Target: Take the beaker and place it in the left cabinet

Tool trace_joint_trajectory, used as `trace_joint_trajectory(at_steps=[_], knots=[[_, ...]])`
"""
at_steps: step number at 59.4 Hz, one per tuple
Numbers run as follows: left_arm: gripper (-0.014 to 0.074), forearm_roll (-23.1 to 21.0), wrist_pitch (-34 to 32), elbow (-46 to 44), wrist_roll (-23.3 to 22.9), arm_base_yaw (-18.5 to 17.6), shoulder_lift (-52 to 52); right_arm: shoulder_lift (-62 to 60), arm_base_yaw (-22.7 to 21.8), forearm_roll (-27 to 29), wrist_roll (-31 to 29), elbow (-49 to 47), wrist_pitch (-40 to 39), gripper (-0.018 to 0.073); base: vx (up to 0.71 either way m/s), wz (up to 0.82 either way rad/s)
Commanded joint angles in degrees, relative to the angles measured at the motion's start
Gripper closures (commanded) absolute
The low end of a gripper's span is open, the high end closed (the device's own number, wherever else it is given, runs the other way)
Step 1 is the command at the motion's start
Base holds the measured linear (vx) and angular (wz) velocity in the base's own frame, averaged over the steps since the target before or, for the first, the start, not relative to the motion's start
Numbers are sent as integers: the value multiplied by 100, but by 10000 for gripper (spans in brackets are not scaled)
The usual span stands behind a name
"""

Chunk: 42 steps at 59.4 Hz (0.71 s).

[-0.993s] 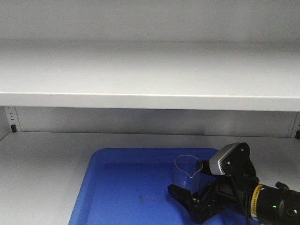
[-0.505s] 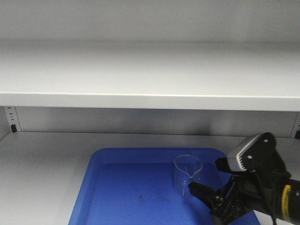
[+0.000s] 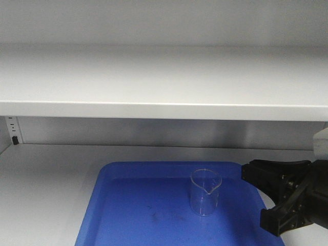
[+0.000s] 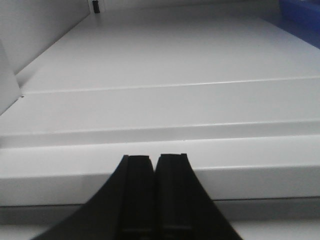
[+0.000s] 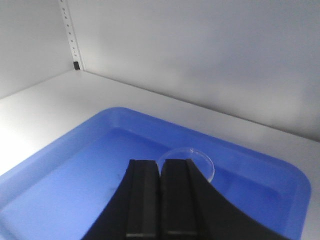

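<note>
Beaker point(image 3: 205, 199) — clear glass, upright, long axis vertical, spout toward the viewer; stands free on the blue tray point(image 3: 133, 205) inside the cabinet point(image 3: 154, 82), under the shelf. Its walls are faint against the blue; in the right wrist view only part of its rim point(image 5: 192, 156) shows behind the fingers.

Right gripper point(image 3: 279, 197) — beside the beaker, apart from it, cut off at the frame edge; fingers together in its wrist view, holding nothing.

Left gripper point(image 4: 155, 165) — fingers together, empty, in front of the cabinet.
</note>
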Motion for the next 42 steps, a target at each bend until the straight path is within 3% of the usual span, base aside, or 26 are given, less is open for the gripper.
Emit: trace_joint_trajectory(at_steps=[1, 29, 34, 37, 42], knots=[[593, -1, -472, -65, -24, 1, -52, -122, -40, -178, 13, -165, 62, 569, 0, 0], [593, -1, -472, -65, -24, 1, -52, -101, -40, -45, -39, -165, 219, 568, 0, 0], [593, -1, -472, -65, -24, 1, -52, -101, -40, 999, -568, -165, 754, 568, 0, 0], [593, -1, -472, -65, -24, 1, -52, -101, -40, 2114, -1518, -165, 1344, 568, 0, 0], [593, -1, -472, -65, -24, 1, -52, -119, -40, 4562, -4153, -165, 2278, 568, 0, 0]])
